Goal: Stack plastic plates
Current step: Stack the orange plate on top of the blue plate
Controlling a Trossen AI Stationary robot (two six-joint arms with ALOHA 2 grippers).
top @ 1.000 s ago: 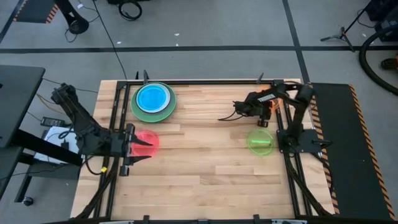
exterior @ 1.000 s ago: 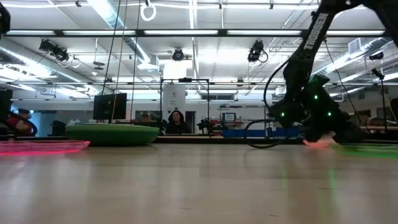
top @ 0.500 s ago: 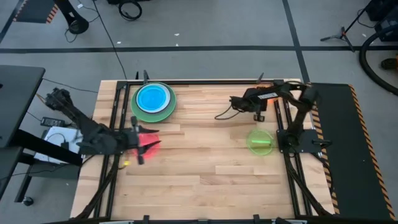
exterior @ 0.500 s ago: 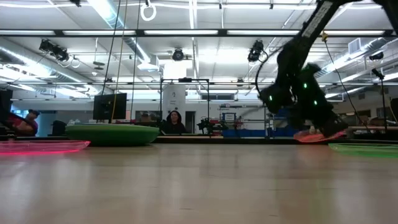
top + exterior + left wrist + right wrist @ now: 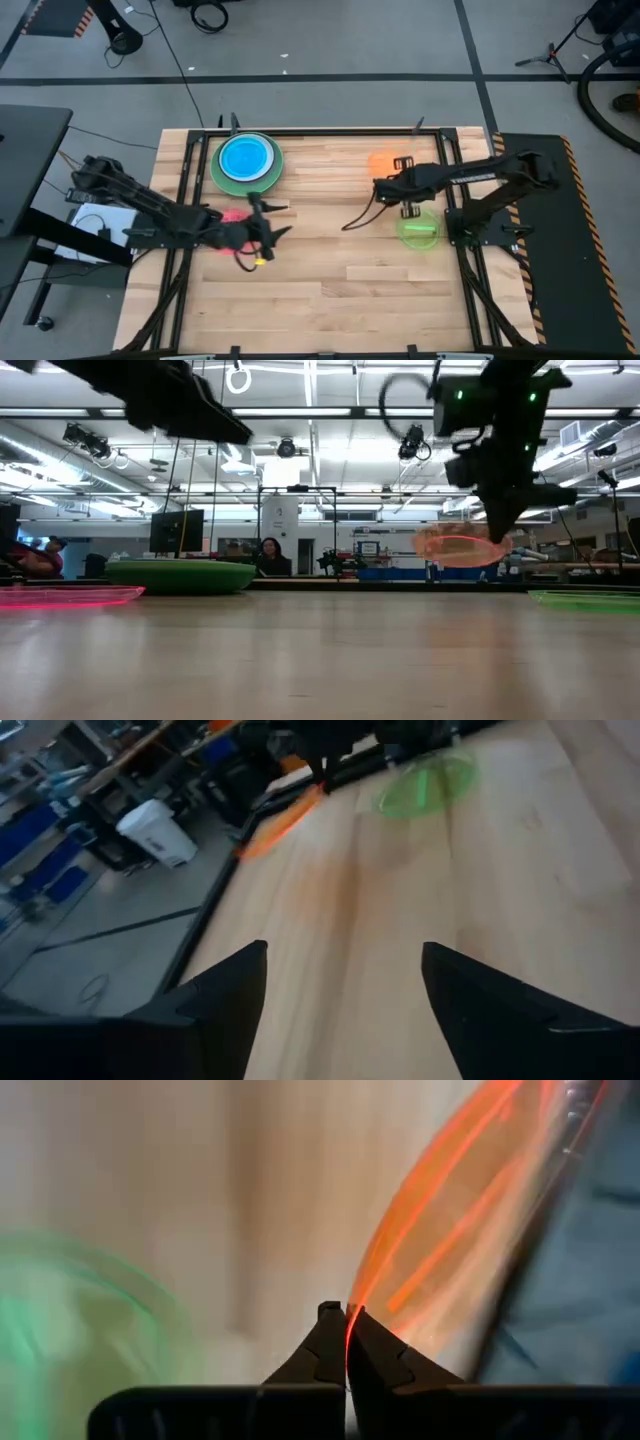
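Note:
A translucent blue plate (image 5: 245, 157) lies on a large green plate (image 5: 222, 176) at the table's far left. A red plate (image 5: 232, 216) lies flat under my left arm. My left gripper (image 5: 272, 220) hangs open just to its right, above the table, with nothing between its fingers. A lime plate (image 5: 418, 229) lies flat near the right edge. My right gripper (image 5: 386, 186) is shut on the orange plate (image 5: 384, 162), which is in the air left of and beyond the lime plate. My right gripper pinches the orange plate's rim (image 5: 351, 1306) between its two fingertips. In the low view the fingers (image 5: 498, 518) come down on it from above. The plate (image 5: 460, 547) hangs almost level, lifted clear of the table.
Black frame rails (image 5: 186, 200) run along the table's left and right sides. A cable (image 5: 358, 215) dangles from my right arm over the middle. Bare wood lies in the middle and along the near half (image 5: 330, 290).
My right gripper has shut on the orange plate, lifted it off the table and carried it up and toward the left edge. My left gripper has come down and gone toward the right edge, past the red plate, which stays flat where it was.

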